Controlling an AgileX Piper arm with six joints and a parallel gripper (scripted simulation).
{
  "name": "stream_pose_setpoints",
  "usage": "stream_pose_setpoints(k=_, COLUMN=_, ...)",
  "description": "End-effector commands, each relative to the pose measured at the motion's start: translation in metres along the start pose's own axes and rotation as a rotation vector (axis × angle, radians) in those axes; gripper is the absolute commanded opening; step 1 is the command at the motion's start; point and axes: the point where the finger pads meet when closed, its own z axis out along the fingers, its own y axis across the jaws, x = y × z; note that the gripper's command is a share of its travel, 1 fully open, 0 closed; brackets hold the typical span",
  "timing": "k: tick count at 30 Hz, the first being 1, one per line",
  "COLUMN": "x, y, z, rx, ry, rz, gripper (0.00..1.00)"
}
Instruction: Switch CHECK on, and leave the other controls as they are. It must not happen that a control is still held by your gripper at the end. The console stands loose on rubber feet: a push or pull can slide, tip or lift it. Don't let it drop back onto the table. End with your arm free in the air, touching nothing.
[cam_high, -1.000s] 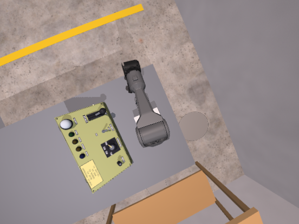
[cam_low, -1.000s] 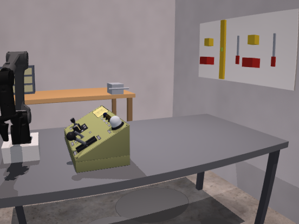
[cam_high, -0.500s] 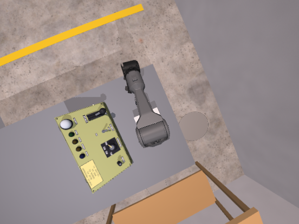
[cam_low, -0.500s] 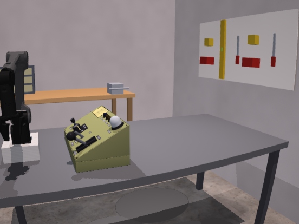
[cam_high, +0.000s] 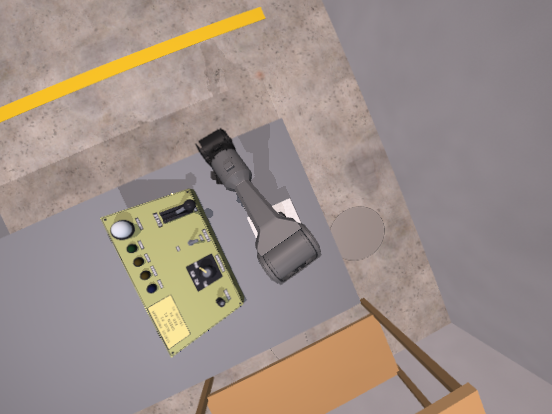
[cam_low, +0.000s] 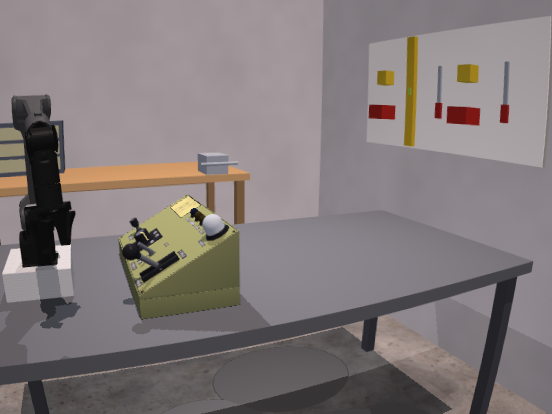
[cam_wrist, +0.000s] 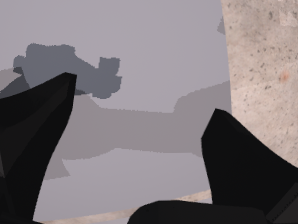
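Observation:
The olive console (cam_high: 172, 270) stands on the grey table; it also shows in the exterior view (cam_low: 180, 260). Its sloped face carries a white dome button (cam_high: 122, 229), a black slider lever (cam_high: 176, 212), a small toggle (cam_high: 196, 241), a rotary selector (cam_high: 204, 272), a small black knob (cam_high: 220, 301) and a column of round lamps (cam_high: 142, 267). The labels are too small to read, so I cannot tell which control is CHECK. My gripper (cam_high: 212, 142) is open and empty, well apart from the console, near the table's far edge. The wrist view shows only its spread fingers over bare table.
The arm stands on a white block (cam_low: 37, 280) beside the console. A wooden bench (cam_low: 125, 175) with a grey box (cam_low: 214, 163) stands behind the table. The table edge and floor (cam_wrist: 266, 43) lie close to the gripper.

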Motion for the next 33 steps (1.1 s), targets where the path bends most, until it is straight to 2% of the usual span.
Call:
stream_pose_setpoints(k=1, x=-0.015, y=0.012, z=-0.002, rx=0.012, ry=-0.025, rz=-0.024, gripper=1.0)
stream_pose_setpoints(k=6, x=-0.061, y=0.061, z=-0.008, rx=0.027, ry=-0.127, rz=-0.102, gripper=1.0)
stream_pose_setpoints(k=10, x=-0.093, y=0.118, z=-0.019, rx=0.006, ry=-0.24, rz=-0.174, gripper=1.0)
stream_pose_setpoints(k=12, x=-0.093, y=0.118, z=-0.019, rx=0.006, ry=-0.24, rz=-0.174, gripper=1.0)
stream_pose_setpoints(k=17, x=-0.113, y=0.211, z=-0.042, rx=-0.093, ry=-0.405, rz=-0.269, gripper=1.0)
stream_pose_setpoints(k=22, x=-0.094, y=0.312, z=-0.075, rx=-0.294, ry=-0.55, rz=-0.364, gripper=1.0)
stream_pose_setpoints(k=23, x=-0.086, y=0.321, z=-0.075, rx=-0.314, ry=-0.544, rz=-0.363, gripper=1.0)
stream_pose_setpoints(k=27, x=-0.055, y=0.337, z=-0.063, rx=-0.324, ry=-0.485, rz=-0.319, gripper=1.0)
stream_pose_setpoints(k=29, x=-0.055, y=0.337, z=-0.063, rx=-0.324, ry=-0.485, rz=-0.319, gripper=1.0)
stream_pose_setpoints(k=33, x=-0.03, y=0.346, z=-0.054, rx=-0.325, ry=-0.459, rz=-0.272, gripper=1.0)
